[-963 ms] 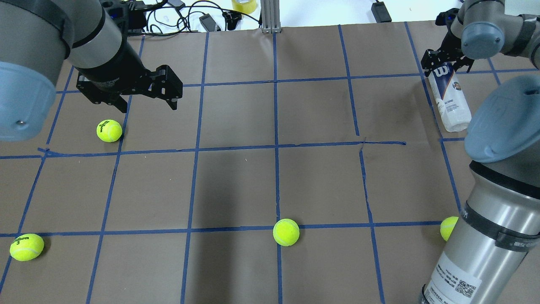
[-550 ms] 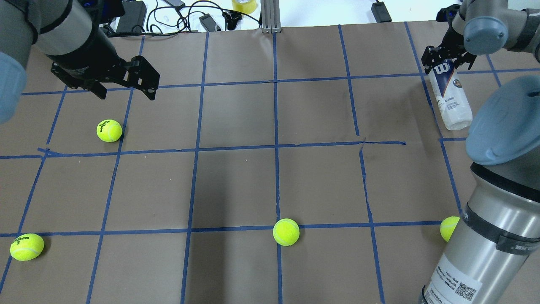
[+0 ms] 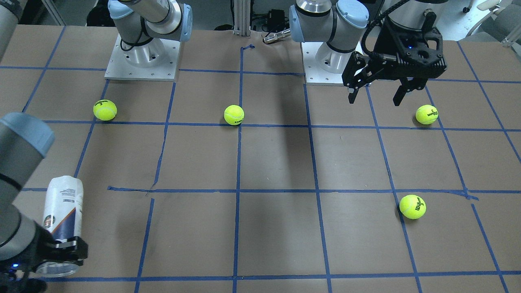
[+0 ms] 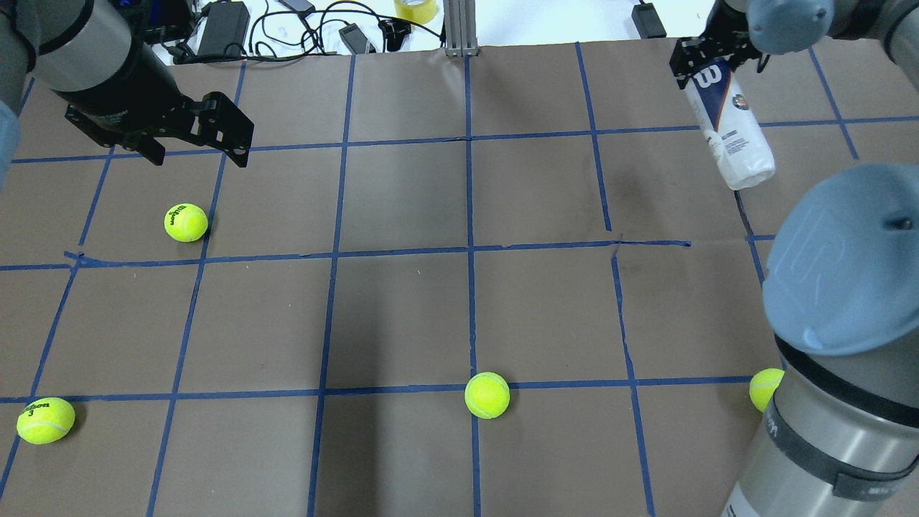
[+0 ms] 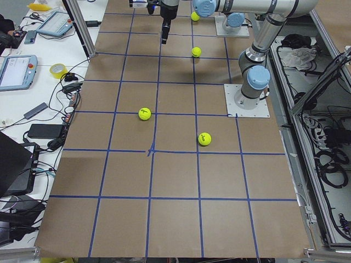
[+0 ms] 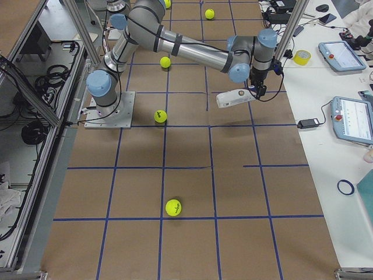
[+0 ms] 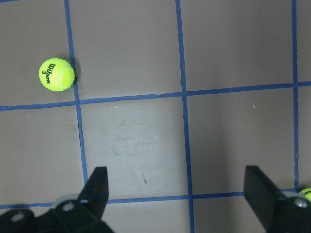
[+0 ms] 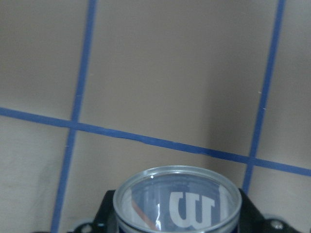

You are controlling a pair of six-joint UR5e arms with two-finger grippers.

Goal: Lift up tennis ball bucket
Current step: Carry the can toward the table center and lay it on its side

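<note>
The tennis ball bucket (image 4: 731,126) is a clear can with a white and navy label and a white "W". My right gripper (image 4: 707,61) is shut on its rim end and holds it tilted above the table at the far right. It also shows in the front-facing view (image 3: 63,211), the right side view (image 6: 233,98) and the right wrist view (image 8: 177,199), between the two fingers. My left gripper (image 4: 194,147) is open and empty above the far left of the table; its fingers (image 7: 97,187) stand wide apart.
Several yellow-green tennis balls lie on the brown gridded table (image 4: 402,309): one under the left gripper (image 4: 186,222), one front left (image 4: 45,420), one front middle (image 4: 487,395), one by the right arm's base (image 4: 762,388). Cables and a tape roll (image 4: 416,8) lie beyond the far edge.
My right gripper has raised the bucket and carried it toward the far edge; its lower end has left the table. My left arm has drawn back to the left.
</note>
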